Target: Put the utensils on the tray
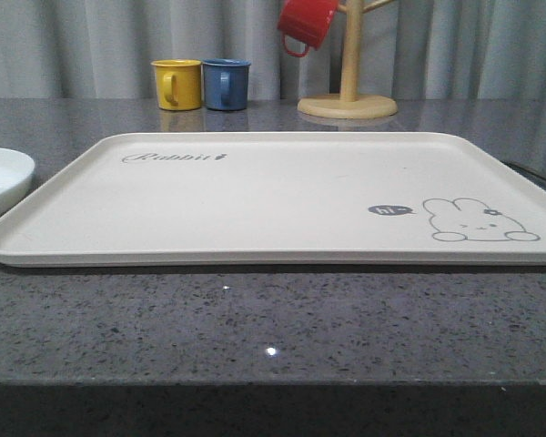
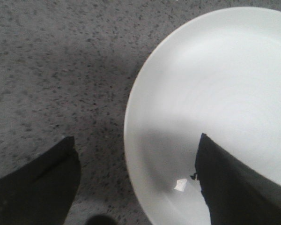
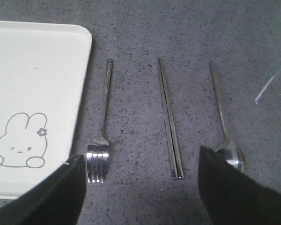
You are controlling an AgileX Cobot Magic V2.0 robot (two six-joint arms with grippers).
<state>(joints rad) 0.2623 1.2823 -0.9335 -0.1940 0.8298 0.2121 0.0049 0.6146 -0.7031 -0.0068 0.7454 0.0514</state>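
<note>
The front camera looked low across the large flat cream rectangular tray [image 1: 255, 196]; the right wrist camera looked down closely on that tray's rabbit corner.

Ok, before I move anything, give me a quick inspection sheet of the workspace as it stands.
Surface: dark speckled stone counter, bare in front of the tray.
Job's things: cream tray, nothing on it; fork, chopsticks and spoon lie side by side on the counter beside the tray, fork nearest it.
Clutter: white plate left of the tray; yellow mug, blue mug, red mug hanging on a wooden stand.
Grippers: left gripper open over the plate's edge; right gripper open above the utensils.
Cables: nothing seen.
Surroundings: grey curtain behind.
</note>
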